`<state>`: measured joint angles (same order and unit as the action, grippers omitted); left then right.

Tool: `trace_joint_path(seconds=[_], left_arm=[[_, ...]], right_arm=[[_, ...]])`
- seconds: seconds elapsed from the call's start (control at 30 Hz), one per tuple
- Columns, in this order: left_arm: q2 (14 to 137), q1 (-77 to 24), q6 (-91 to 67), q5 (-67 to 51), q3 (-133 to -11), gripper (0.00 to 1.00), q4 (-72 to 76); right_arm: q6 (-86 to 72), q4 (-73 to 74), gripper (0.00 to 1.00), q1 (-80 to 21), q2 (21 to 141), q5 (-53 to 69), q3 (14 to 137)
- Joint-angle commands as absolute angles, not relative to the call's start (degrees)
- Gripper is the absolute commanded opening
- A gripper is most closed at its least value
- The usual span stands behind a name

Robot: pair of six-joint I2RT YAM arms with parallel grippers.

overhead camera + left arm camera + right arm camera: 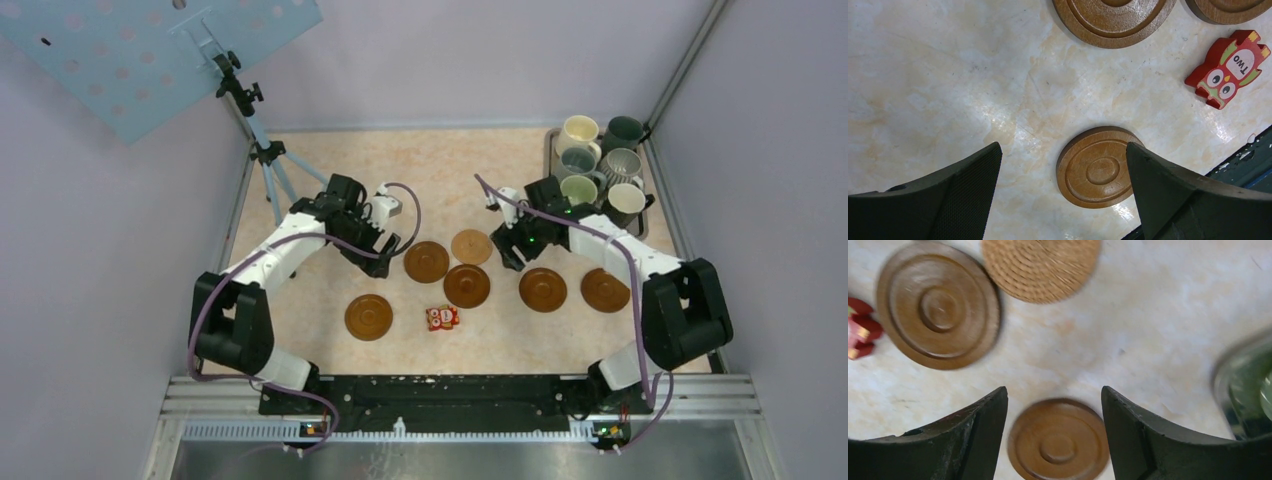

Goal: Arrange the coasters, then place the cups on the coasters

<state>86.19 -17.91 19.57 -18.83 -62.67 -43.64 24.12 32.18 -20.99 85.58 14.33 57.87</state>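
Observation:
Several brown wooden coasters lie across the table's middle: point(368, 317), point(426, 261), point(467, 285), point(543, 290), point(605, 290); a paler woven one point(471, 246) lies behind them. The cups point(578, 132) stand packed together on the tray at the back right. My left gripper point(385, 245) is open and empty; in its wrist view a coaster point(1095, 167) lies on the table below, close to the right finger point(1168, 190). My right gripper point(508, 250) is open and empty above the table, with a coaster point(1058, 440) showing between its fingers point(983, 425).
A metal tray point(552, 140) holds the cups by the right wall. A small red owl block point(442, 318) marked "Two" lies near the front middle. A tripod point(262, 150) stands at the back left. The black base rail point(440, 390) runs along the near edge.

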Motion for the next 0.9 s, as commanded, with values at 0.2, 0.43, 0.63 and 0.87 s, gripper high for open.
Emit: trace_joint_path(seconds=[0.2, 0.43, 0.63, 0.87], left_arm=[[78.3, -17.3, 22.1, -17.5, -60.9, 0.99, -45.5], [75.7, -17.2, 22.9, -17.7, -59.2, 0.99, -45.1], [74.4, -17.3, 22.8, -18.7, -57.9, 0.99, -43.5], [74.0, -17.2, 23.2, -18.4, -56.0, 0.99, -41.8]], right_arm=[[12.5, 19.9, 0.68, -32.2, 93.1, 15.0, 59.0], [9.4, 17.0, 0.67, -35.8, 96.7, 13.2, 58.8], [10.2, 16.3, 0.65, -38.0, 98.6, 8.4, 58.2], [11.2, 18.3, 0.62, -39.4, 99.7, 4.9, 57.0]])
